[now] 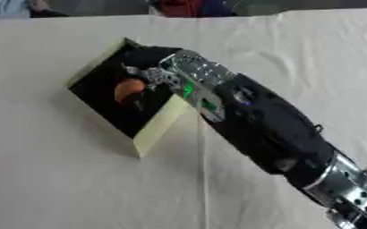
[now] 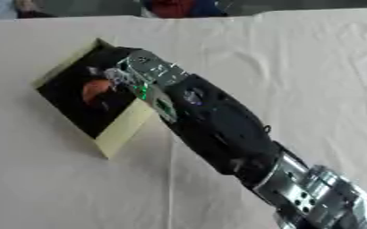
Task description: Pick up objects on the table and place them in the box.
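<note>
Left eye view: right arm reaches diag. from lower right into the box [image 1: 159, 129], a black-lined box w/ pale walls on a cream cloth; right hand [image 1: 143, 74] sits inside, above an orange obj. [image 1: 129, 89] low in the box; fingers are dark on dark, so can't tell if they're spread or curled, or whether the obj. is let go; risks, as I judge: lifting out w/ obj. snagged drags it back out; wrist catching near wall could tip or shift the box; left hand not visible.
</note>
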Controlling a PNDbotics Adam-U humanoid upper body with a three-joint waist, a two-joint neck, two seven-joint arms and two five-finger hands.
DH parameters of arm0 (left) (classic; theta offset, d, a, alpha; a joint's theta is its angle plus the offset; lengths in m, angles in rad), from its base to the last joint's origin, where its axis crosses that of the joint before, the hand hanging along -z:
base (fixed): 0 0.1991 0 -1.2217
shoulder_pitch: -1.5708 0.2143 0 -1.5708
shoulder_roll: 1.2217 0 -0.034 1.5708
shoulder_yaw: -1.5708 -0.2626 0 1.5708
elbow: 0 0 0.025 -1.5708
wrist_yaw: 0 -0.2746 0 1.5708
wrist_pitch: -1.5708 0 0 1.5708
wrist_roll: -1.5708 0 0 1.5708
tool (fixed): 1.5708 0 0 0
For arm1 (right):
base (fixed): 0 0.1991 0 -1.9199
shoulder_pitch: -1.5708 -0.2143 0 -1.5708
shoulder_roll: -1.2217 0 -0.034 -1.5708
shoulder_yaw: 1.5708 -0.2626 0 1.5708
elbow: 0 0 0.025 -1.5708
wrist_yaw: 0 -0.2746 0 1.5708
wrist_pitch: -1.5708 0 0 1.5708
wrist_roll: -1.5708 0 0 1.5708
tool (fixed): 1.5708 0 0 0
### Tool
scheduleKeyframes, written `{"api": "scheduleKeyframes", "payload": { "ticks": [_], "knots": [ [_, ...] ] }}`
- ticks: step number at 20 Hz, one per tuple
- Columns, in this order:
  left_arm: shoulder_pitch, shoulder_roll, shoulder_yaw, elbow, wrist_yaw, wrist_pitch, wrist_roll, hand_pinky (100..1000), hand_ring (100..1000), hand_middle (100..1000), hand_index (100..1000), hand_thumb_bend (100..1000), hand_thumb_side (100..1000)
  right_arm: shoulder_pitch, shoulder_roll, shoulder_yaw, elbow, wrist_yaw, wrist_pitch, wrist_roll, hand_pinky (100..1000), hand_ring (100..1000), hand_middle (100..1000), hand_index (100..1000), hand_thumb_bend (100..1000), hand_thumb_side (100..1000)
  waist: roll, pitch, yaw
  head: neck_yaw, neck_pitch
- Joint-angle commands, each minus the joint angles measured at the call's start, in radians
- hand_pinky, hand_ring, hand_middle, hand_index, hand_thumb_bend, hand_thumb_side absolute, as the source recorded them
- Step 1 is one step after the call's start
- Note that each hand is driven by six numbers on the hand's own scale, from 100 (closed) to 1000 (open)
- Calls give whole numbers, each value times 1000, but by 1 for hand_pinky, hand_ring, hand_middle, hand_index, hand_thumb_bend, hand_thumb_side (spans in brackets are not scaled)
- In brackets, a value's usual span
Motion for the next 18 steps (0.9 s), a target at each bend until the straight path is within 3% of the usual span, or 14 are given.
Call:
{"api": "scheduleKeyframes", "payload": {
  "ticks": [1, 10, 18],
  "knots": [
    [-6, 8, 3, -19, 6, -1, -2, 606, 670, 718, 763, 100, 587, -23, 0, -16, -11, 53, -19, 16, 897, 942, 841, 919, 100, 385, 4, -18, 3, -1, -6],
    [-3, 6, 4, -19, 5, -1, -3, 606, 670, 715, 762, 100, 587, -27, -18, -40, -130, 190, -11, 15, 913, 947, 843, 939, 100, 401, 6, -20, -3, -1, -10],
    [-1, 8, 6, -19, 5, -1, 0, 605, 669, 714, 762, 100, 587, -31, -51, -104, -302, 156, 27, -27, 876, 917, 786, 910, 100, 272, 12, -27, -12, 2, -12]
  ]
}}
